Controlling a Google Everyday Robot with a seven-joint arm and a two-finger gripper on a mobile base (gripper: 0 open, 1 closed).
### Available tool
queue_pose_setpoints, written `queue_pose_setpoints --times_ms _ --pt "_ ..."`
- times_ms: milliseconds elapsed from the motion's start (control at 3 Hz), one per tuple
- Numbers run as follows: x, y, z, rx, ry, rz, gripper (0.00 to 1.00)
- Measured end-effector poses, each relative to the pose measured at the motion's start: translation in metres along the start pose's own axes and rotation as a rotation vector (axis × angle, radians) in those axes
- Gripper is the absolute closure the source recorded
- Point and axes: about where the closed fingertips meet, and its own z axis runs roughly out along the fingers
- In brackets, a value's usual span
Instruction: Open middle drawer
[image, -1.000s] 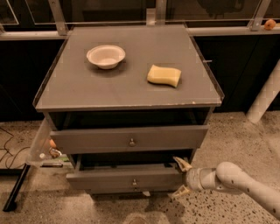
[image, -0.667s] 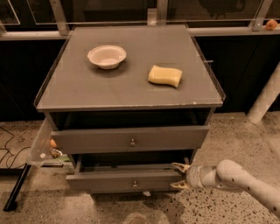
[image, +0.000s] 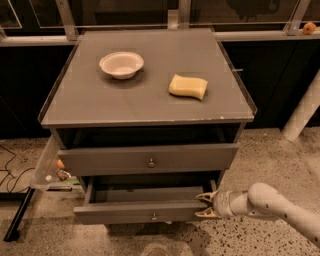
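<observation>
Matt middle drawer (image: 125, 212), metal knob (image: 154, 216); smooth gripper (image: 200, 205) at its right.

Speckled floor (image: 272, 150), dark, perhaps glazed, wall (image: 22, 90)

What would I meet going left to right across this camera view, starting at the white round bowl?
The white round bowl → small round metal knob of the pulled-out grey middle drawer → the robot's gripper, at that drawer's right end.

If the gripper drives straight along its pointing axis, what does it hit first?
The middle drawer. The gripper, fingers closed, sits at the drawer's right front corner and points left into it. It has closed on that corner.
</observation>
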Motion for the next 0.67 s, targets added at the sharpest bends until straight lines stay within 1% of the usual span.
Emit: queue_pose_setpoints --times_ms 333,667 --pt "0.0 0.016 -0.005 -0.017 0.006 -0.008 1.0" --pt "0.0 0.032 -0.012 -0.027 0.015 -0.006 1.0"
